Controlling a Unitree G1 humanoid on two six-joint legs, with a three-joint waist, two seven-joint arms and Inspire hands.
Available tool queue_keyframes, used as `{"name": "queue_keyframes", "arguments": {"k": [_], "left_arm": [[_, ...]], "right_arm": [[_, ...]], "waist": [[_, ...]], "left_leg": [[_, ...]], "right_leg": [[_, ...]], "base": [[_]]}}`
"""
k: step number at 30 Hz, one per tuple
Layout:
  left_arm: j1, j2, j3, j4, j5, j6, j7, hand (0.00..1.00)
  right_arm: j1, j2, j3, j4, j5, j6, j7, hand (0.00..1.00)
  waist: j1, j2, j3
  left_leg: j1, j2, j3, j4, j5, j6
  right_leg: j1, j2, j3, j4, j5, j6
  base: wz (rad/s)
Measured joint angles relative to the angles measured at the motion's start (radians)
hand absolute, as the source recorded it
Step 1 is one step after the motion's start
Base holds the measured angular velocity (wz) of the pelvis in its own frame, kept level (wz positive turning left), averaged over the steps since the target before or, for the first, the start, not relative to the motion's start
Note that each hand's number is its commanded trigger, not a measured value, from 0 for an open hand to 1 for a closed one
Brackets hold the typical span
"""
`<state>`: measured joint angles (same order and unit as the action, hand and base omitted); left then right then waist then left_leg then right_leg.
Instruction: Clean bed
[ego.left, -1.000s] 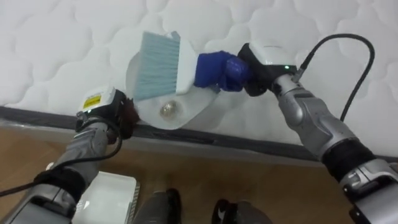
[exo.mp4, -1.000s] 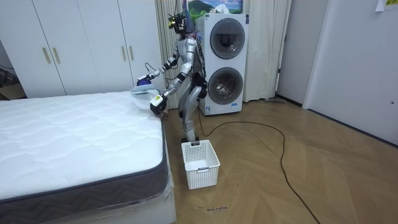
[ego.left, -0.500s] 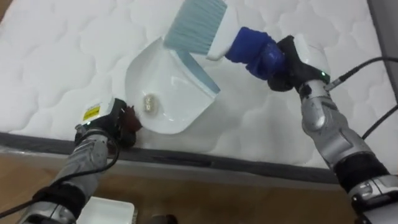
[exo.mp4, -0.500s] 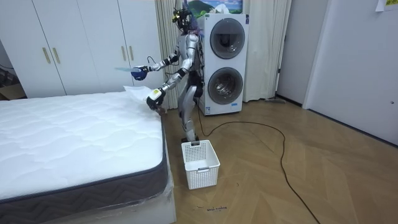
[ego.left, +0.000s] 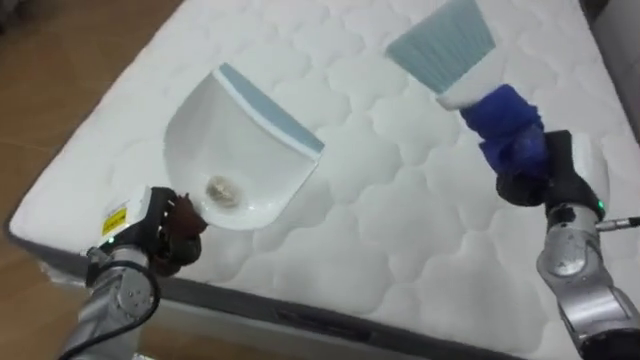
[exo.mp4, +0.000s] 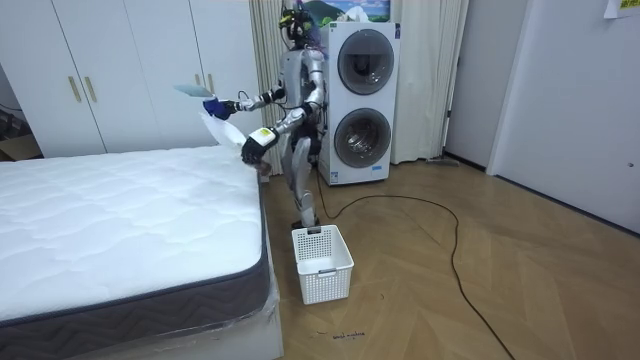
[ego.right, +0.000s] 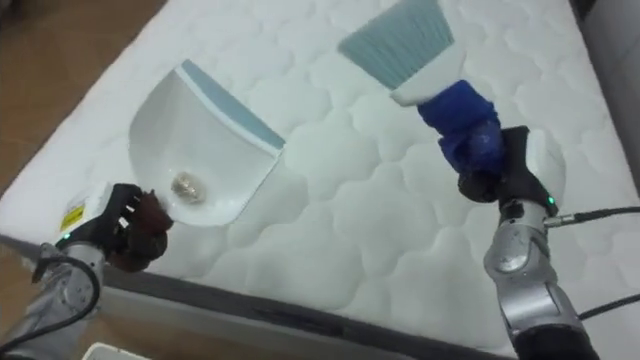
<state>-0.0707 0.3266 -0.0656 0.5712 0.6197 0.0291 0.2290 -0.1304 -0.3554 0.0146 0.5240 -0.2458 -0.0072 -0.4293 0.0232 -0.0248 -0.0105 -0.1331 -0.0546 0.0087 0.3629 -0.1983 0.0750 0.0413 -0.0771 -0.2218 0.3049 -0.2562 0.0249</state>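
The 1 small crumpled scrap (ego.left: 219, 189) lies in the deep end of the white dustpan (ego.left: 240, 140), close to the handle. It looks light and loose, so I judge it would roll or blow out if the pan tipped forward. The pan itself seems to be stiff, light plastic that is smooth inside, and it is best held by its handle. The left hand (ego.left: 166, 228) does this, with its fingers curled round that narrow end. The pan's long axis runs from this hand at the lower left up to the blue-edged lip at the upper right, with the lip pointing away from the robot and raised, which keeps the scrap at the back. The brush (ego.left: 442, 47) is well apart on the robot's right. It has soft pale-blue bristles on a stiff body, and its blue grip is clasped in the right hand (ego.left: 545, 172). The brush's axis slants from that hand up and leftward, with the bristles fanned out and pointing away. Both tools are held in the air over the quilted white mattress (ego.left: 380, 230) near its corner, touching nothing. In the room view the robot stands at the bed's far corner, and a white basket (exo.mp4: 322, 263) (probably where the scrap will be emptied) sits on the floor beside the bed, in front of the stacked washing machines (exo.mp4: 357, 100).
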Motion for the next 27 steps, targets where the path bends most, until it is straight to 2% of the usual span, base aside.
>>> {"name": "queue_keyframes", "arguments": {"k": [1, 2, 3, 4, 5, 9, 12, 14, 17, 18, 20, 21, 22, 24, 26, 27], "left_arm": [[0.024, -0.001, 0.021, -0.005, 0.000, 0.000, -0.001, 1.00], [0.037, -0.001, 0.028, -0.012, 0.000, 0.001, -0.001, 1.00], [0.071, -0.001, 0.044, -0.043, 0.001, 0.005, -0.006, 1.00], [0.110, -0.001, 0.061, -0.079, 0.001, 0.006, -0.009, 1.00], [0.125, -0.001, 0.067, -0.094, 0.001, 0.007, -0.011, 1.00], [0.173, -0.009, 0.086, -0.167, 0.002, 0.012, -0.027, 1.00], [0.193, -0.014, 0.106, -0.180, -0.001, 0.012, -0.025, 1.00], [0.201, -0.018, 0.111, -0.183, 0.001, 0.013, -0.025, 1.00], [0.201, -0.037, 0.111, -0.187, 0.001, 0.013, -0.026, 1.00], [0.201, -0.041, 0.107, -0.187, 0.001, 0.013, -0.027, 1.00], [0.200, -0.042, 0.102, -0.187, 0.001, 0.013, -0.027, 1.00], [0.194, -0.042, 0.104, -0.187, 0.000, 0.013, -0.027, 1.00], [0.185, -0.042, 0.107, -0.187, -0.005, 0.015, -0.027, 1.00], [0.180, -0.044, 0.107, -0.187, -0.027, 0.016, -0.027, 1.00], [0.182, -0.046, 0.111, -0.187, -0.029, 0.019, -0.029, 1.00], [0.175, -0.046, 0.112, -0.187, -0.029, 0.019, -0.029, 1.00]], "right_arm": [[0.006, 0.000, 0.000, 0.000, 0.021, 0.001, -0.002, 0.83], [0.007, -0.002, 0.000, 0.000, 0.035, 0.001, -0.004, 0.52], [0.012, -0.003, -0.006, -0.006, 0.055, 0.003, -0.005, 0.42], [0.014, -0.003, -0.009, -0.015, 0.067, 0.009, -0.005, 0.04], [0.016, -0.004, -0.011, -0.024, 0.074, 0.010, -0.005, 0.00], [0.021, -0.014, -0.017, -0.034, 0.138, 0.010, -0.005, 0.00], [0.022, -0.014, -0.017, -0.034, 0.144, 0.010, -0.007, 0.00], [0.028, -0.014, -0.019, -0.039, 0.149, 0.010, -0.018, 0.00], [0.043, -0.014, -0.022, -0.032, 0.173, 0.009, -0.030, 0.00], [0.047, -0.014, -0.024, -0.017, 0.174, 0.009, -0.030, 0.00], [0.061, -0.014, -0.034, 0.002, 0.180, 0.009, -0.035, 0.00], [0.074, -0.014, -0.046, 0.004, 0.199, 0.009, -0.044, 0.00], [0.081, -0.014, -0.059, 0.006, 0.222, 0.009, -0.055, 0.00], [0.085, -0.014, -0.077, 0.015, 0.258, 0.009, -0.064, 0.00], [0.086, -0.014, -0.085, 0.015, 0.275, 0.007, -0.075, 0.00], [0.087, -0.014, -0.094, 0.017, 0.289, 0.007, -0.087, 0.00]], "waist": [[0.004, -0.003, -0.0016], [0.003, -0.004, -0.0014], [0.004, -0.008, -0.0022], [0.006, -0.013, -0.0022], [0.006, -0.015, -0.0017], [0.028, -0.021, 0.0012], [0.045, -0.023, 0.0034], [0.044, -0.024, 0.0043], [0.031, -0.021, 0.0078], [0.028, -0.020, 0.0093], [0.028, -0.020, 0.0136], [0.020, -0.023, 0.0151], [0.003, -0.024, 0.0189], [0.004, -0.021, 0.0228], [0.014, -0.019, 0.0223], [0.000, -0.018, 0.0216]], "left_leg": [[0.007, -0.009, -0.023, -0.008, 0.003, -0.004], [0.009, -0.011, -0.029, -0.010, 0.003, -0.005], [0.010, -0.014, -0.043, -0.010, 0.004, -0.006], [0.015, -0.017, -0.057, -0.009, 0.006, -0.009], [0.017, -0.021, -0.068, -0.009, 0.007, -0.010], [0.026, -0.032, -0.112, 0.000, 0.009, -0.014], [0.021, -0.040, -0.150, 0.000, 0.014, -0.023], [0.004, -0.043, -0.152, 0.003, 0.017, -0.027], [-0.039, -0.044, -0.147, 0.041, 0.017, -0.027], [-0.051, -0.042, -0.141, 0.054, 0.018, -0.027], [-0.053, -0.027, -0.085, 0.053, 0.024, -0.018], [-0.067, -0.006, 0.004, 0.053, 0.031, -0.006], [-0.081, 0.019, 0.127, 0.049, 0.040, 0.013], [-0.091, 0.036, 0.210, 0.029, 0.052, 0.027], [-0.094, -0.005, 0.167, -0.024, 0.096, 0.022], [-0.094, -0.037, 0.136, -0.078, 0.146, 0.019]], "right_leg": [[0.018, 0.002, -0.001, -0.017, 0.001, 0.000], [0.025, 0.003, -0.001, -0.022, 0.001, 0.000], [0.038, 0.007, -0.001, -0.036, 0.001, 0.000], [0.052, 0.009, -0.002, -0.048, 0.001, 0.000], [0.059, 0.010, -0.003, -0.055, 0.001, 0.000], [0.104, 0.020, -0.001, -0.087, 0.001, 0.000], [0.117, 0.028, -0.009, -0.093, 0.001, 0.000], [0.115, 0.032, -0.034, -0.098, 0.001, -0.001], [0.119, 0.044, -0.103, -0.099, 0.001, -0.001], [0.124, 0.048, -0.139, -0.093, 0.001, -0.002], [0.132, 0.049, -0.171, -0.075, -0.003, -0.007], [0.142, 0.048, -0.201, -0.078, -0.009, -0.017], [0.148, 0.046, -0.223, -0.084, -0.020, -0.031], [0.136, 0.048, -0.221, -0.082, -0.032, -0.040], [0.122, 0.050, -0.242, -0.087, -0.032, -0.041], [0.112, 0.040, -0.284, -0.090, -0.032, -0.042]], "base": [[0.34], [0.45], [0.41], [0.41], [0.45], [0.40], [0.37], [0.52], [0.81], [0.82], [0.90], [1.23], [1.28], [0.91], [0.74], [1.23]]}}
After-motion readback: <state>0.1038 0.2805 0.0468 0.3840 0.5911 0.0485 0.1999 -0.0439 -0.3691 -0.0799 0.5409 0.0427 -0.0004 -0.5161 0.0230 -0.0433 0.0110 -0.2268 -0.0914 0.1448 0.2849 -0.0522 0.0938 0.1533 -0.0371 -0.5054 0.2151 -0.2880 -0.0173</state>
